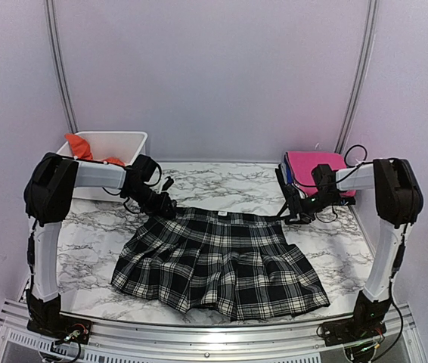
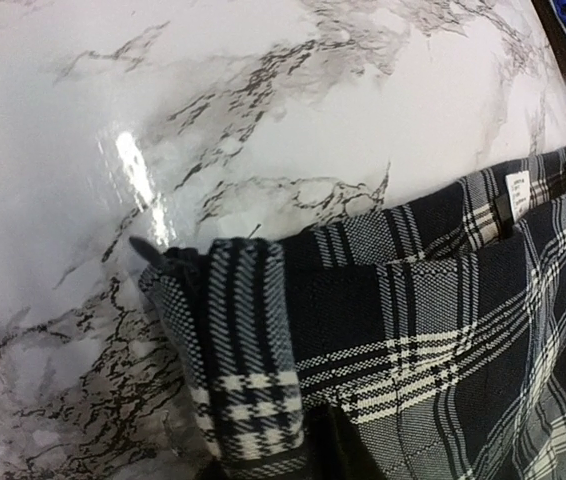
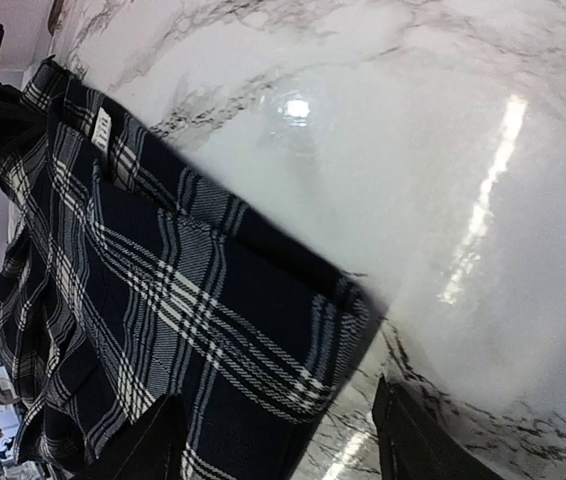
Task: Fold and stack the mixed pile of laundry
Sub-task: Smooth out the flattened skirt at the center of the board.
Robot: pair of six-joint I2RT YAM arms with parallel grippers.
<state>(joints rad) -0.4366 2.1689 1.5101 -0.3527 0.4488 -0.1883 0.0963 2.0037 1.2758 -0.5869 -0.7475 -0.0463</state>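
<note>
A black-and-white plaid pleated garment [image 1: 221, 261] lies spread flat on the marble table, waistband toward the back. My left gripper [image 1: 165, 204] is at the waistband's left corner. In the left wrist view that corner [image 2: 248, 350] is bunched up at the jaws of my left gripper [image 2: 293, 450], which look pinched on it. My right gripper [image 1: 299, 215] is at the right corner. Its fingers [image 3: 143, 445] stand apart in the right wrist view, and the plaid corner [image 3: 293, 330] lies loose on the table between them. An orange garment [image 1: 82, 146] hangs over the bin's rim.
A white plastic bin [image 1: 123, 140] stands at the back left, behind the left arm. A folded pink garment [image 1: 316, 168] lies on a dark stack at the back right, close behind the right wrist. White walls enclose the table.
</note>
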